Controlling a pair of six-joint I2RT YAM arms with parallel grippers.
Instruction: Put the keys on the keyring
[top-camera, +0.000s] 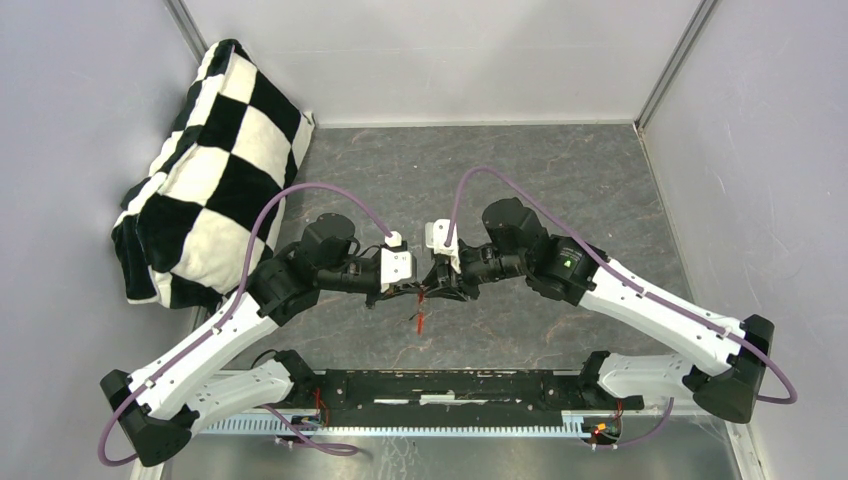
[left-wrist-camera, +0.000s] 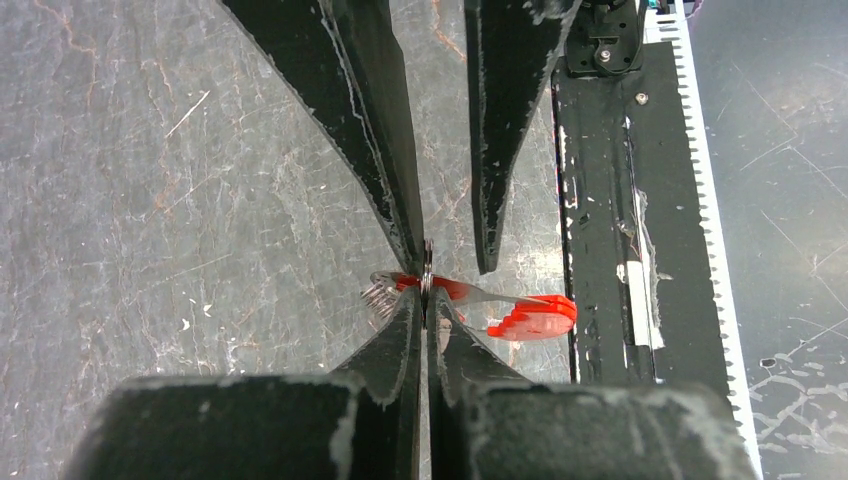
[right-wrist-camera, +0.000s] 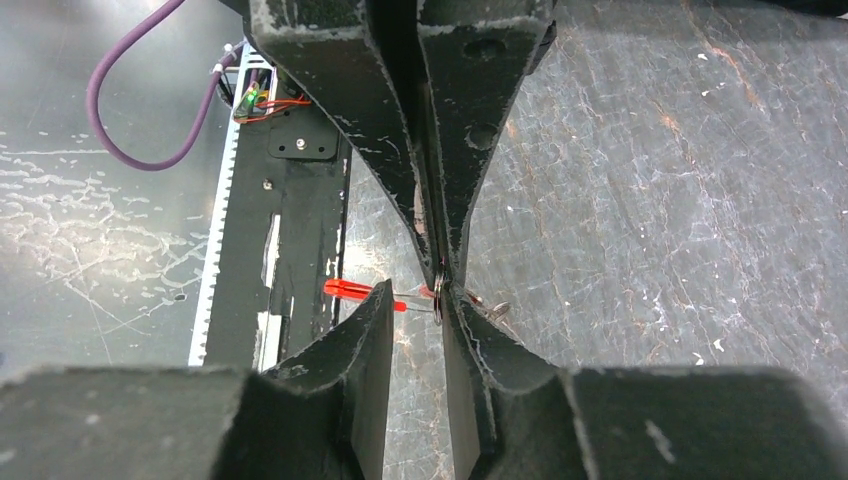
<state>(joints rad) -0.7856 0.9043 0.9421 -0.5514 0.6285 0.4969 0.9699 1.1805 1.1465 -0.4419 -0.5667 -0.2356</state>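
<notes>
Both grippers meet tip to tip above the middle of the table. My left gripper (left-wrist-camera: 427, 292) is shut on the thin metal keyring (left-wrist-camera: 427, 262), seen edge-on, with its red band (left-wrist-camera: 408, 283) and grey toothed arc (left-wrist-camera: 379, 297) beside the tips. The red-headed key (left-wrist-camera: 535, 316) sticks out sideways from the ring, its blade reaching into it. In the top view it (top-camera: 420, 321) hangs below the grippers. My right gripper (right-wrist-camera: 415, 295) is open; one of its fingers (right-wrist-camera: 470, 335) rests against the ring (right-wrist-camera: 438, 292), and the red key (right-wrist-camera: 350, 290) crosses behind the other. The black-headed key is out of view.
A black-and-white checkered cushion (top-camera: 205, 170) leans in the far left corner. The black base rail (top-camera: 450, 385) with a white toothed strip runs along the near edge. Grey walls enclose the table (top-camera: 560, 170) on three sides.
</notes>
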